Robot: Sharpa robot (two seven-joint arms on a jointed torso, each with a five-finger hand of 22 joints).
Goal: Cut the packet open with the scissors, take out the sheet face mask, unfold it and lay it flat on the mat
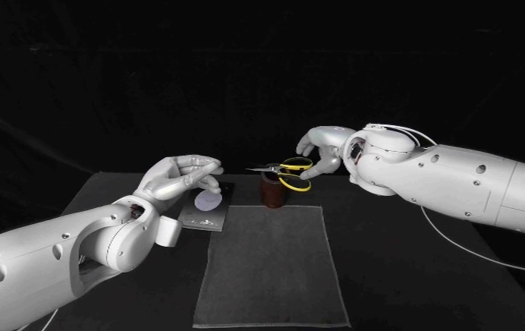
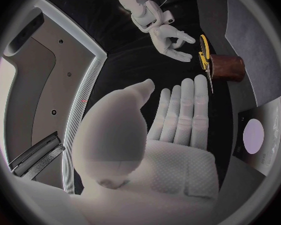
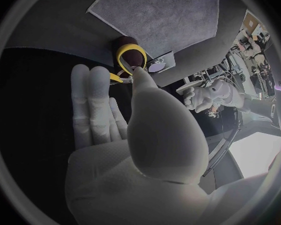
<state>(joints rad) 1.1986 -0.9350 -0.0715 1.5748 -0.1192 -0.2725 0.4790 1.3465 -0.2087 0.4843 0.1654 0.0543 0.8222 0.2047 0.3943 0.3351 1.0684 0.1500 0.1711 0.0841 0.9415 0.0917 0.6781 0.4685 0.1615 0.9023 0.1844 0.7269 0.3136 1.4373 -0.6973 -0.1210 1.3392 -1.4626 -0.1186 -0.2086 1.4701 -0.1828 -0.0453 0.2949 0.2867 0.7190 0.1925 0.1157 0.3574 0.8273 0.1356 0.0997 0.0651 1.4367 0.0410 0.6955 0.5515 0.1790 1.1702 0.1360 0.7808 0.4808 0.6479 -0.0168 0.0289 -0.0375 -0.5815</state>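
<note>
The dark packet (image 1: 208,211) with a pale round mark lies flat on the table at the mat's far left corner, and is also seen in the left wrist view (image 2: 258,137). My left hand (image 1: 182,176) hovers well above it with fingers apart, holding nothing. The yellow-handled scissors (image 1: 291,173) rest across the top of a brown holder (image 1: 271,193), blades pointing left. My right hand (image 1: 322,153) reaches in from the right. Its thumb (image 3: 139,80) and fingers (image 3: 90,92) are bent on either side of the yellow handles (image 3: 130,55) and touch them without closing. The grey mat (image 1: 269,264) lies bare in front.
The holder stands just beyond the mat's far edge, close to the packet. Bare black table (image 1: 438,270) spreads to the right of the mat, and a narrower strip lies to its left.
</note>
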